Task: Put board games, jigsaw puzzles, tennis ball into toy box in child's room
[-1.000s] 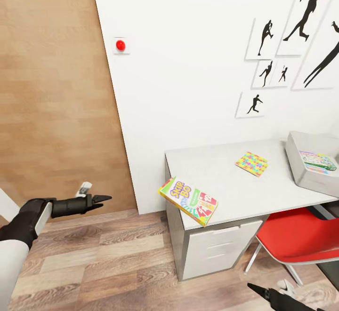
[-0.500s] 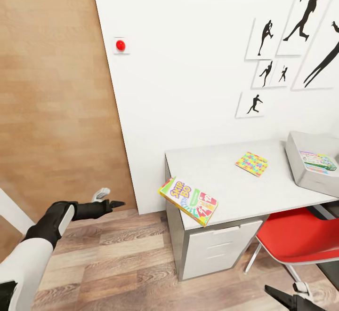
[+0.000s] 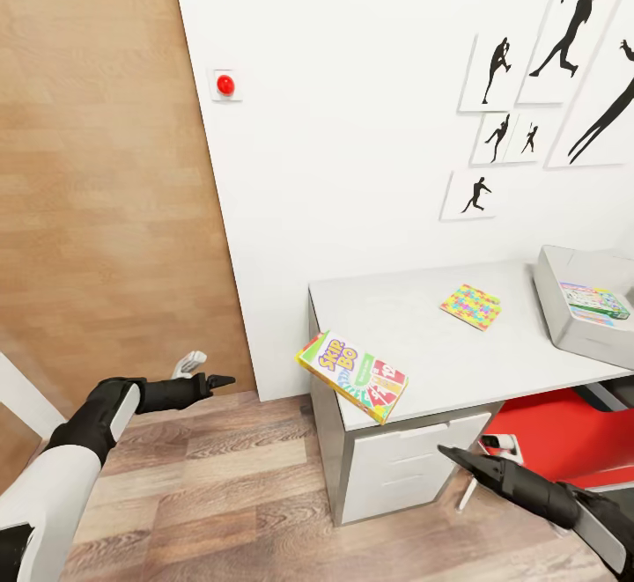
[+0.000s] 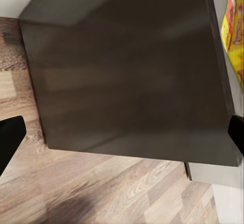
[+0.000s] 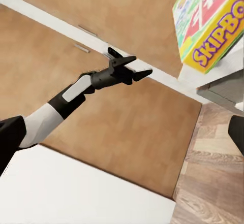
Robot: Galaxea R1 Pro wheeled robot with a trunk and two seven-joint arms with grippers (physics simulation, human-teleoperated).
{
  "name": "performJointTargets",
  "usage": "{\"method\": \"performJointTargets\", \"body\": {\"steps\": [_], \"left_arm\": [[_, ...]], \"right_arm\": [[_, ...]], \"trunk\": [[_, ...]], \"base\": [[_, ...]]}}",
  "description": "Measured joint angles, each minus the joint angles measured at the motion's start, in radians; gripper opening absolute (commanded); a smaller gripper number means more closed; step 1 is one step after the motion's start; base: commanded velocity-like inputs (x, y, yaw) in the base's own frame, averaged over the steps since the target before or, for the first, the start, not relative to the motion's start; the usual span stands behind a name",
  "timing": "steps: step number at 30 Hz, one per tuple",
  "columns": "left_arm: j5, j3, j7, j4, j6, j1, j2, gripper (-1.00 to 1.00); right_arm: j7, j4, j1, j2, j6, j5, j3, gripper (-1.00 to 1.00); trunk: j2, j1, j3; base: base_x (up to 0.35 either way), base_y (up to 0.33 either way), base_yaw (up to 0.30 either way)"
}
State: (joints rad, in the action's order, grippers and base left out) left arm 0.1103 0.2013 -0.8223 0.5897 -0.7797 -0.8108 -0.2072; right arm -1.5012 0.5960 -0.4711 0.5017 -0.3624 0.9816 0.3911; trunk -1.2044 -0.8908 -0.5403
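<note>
The Skip-Bo board game [image 3: 352, 375] lies at the table's [image 3: 414, 335] near left corner, jutting over the edge; it also shows as Skip-Bo [image 5: 208, 21] and Skip-Bo [image 4: 235, 36]. One jigsaw puzzle [image 3: 470, 305] lies flat mid-table. At the right end stands the grey toy box [image 3: 556, 313] with a pale green-trimmed game box [image 3: 595, 300] inside. My left gripper [image 3: 214, 371] hangs open over the floor left of the table, also seen as left gripper [image 5: 133, 66]. My right gripper [image 3: 467, 446] is open, low in front of the drawers. The tennis ball and the bed are out of view.
A white drawer cabinet [image 3: 405, 467] sits under the table's left end, its dark side [image 4: 127, 71] facing my left wrist camera. A red chair [image 3: 546, 437] is tucked under the table on the right. A wood door [image 3: 106, 212] stands left, over plank floor [image 3: 220, 494].
The right arm rose from the bottom edge to in front of the drawers. The left arm dropped and reached right a second ago, then held still. The toys stayed put.
</note>
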Motion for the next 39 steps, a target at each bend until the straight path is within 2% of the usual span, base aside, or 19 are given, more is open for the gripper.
{"method": "performJointTargets", "body": {"steps": [2, 6, 10, 14, 16, 19, 27, 32, 39], "left_arm": [[0.001, 0.005, -0.013, 0.0, -0.002, 0.0, -0.001, 1.0], [0.003, 0.016, -0.069, 0.0, -0.007, 0.0, -0.002, 1.0], [0.005, 0.02, -0.151, 0.0, -0.011, 0.0, -0.004, 1.0], [0.005, 0.02, -0.224, 0.0, -0.012, 0.0, -0.004, 1.0], [0.004, 0.02, -0.292, 0.0, -0.012, 0.0, -0.005, 1.0], [0.002, 0.02, -0.335, 0.0, -0.014, 0.0, -0.006, 1.0], [0.004, 0.025, -0.398, 0.0, -0.011, 0.0, -0.007, 1.0], [0.001, 0.061, -0.439, 0.0, -0.011, 0.0, -0.008, 1.0], [0.0, 0.085, -0.448, 0.0, -0.009, 0.001, -0.009, 1.0]], "right_arm": [[0.063, 0.08, 0.004, -0.002, -0.037, 0.0, -0.04, 1.0], [0.175, 0.17, 0.017, -0.004, -0.069, 0.0, -0.107, 1.0], [0.232, 0.269, 0.025, -0.006, -0.085, 0.002, -0.14, 1.0], [0.247, 0.353, 0.027, -0.016, -0.089, 0.003, -0.149, 1.0], [0.252, 0.4, 0.028, -0.021, -0.098, 0.003, -0.152, 1.0], [0.259, 0.448, 0.031, -0.028, -0.108, 0.001, -0.153, 1.0], [0.277, 0.479, 0.034, -0.044, -0.113, -0.002, -0.155, 1.0], [0.303, 0.482, 0.034, -0.046, -0.11, -0.002, -0.154, 1.0], [0.312, 0.485, 0.035, -0.046, -0.109, -0.001, -0.155, 1.0]], "trunk": [[0.0, 0.0, 0.0], [0.0, 0.0, 0.0], [0.0, 0.0, 0.0], [0.0, 0.0, 0.0], [0.0, 0.0, 0.0], [0.0, 0.0, 0.0], [0.0, 0.0, 0.0], [0.0, 0.0, 0.0], [0.0, 0.0, 0.0]], "base": [[0.0, 0.0, 0.0], [0.0, 0.0, 0.0], [0.0, 0.0, 0.0], [0.0, 0.0, 0.0], [0.0, 0.0, 0.0], [0.0, 0.0, 0.0], [0.0, 0.0, 0.0], [0.0, 0.0, 0.0], [0.019, 0.0, -0.001]]}}
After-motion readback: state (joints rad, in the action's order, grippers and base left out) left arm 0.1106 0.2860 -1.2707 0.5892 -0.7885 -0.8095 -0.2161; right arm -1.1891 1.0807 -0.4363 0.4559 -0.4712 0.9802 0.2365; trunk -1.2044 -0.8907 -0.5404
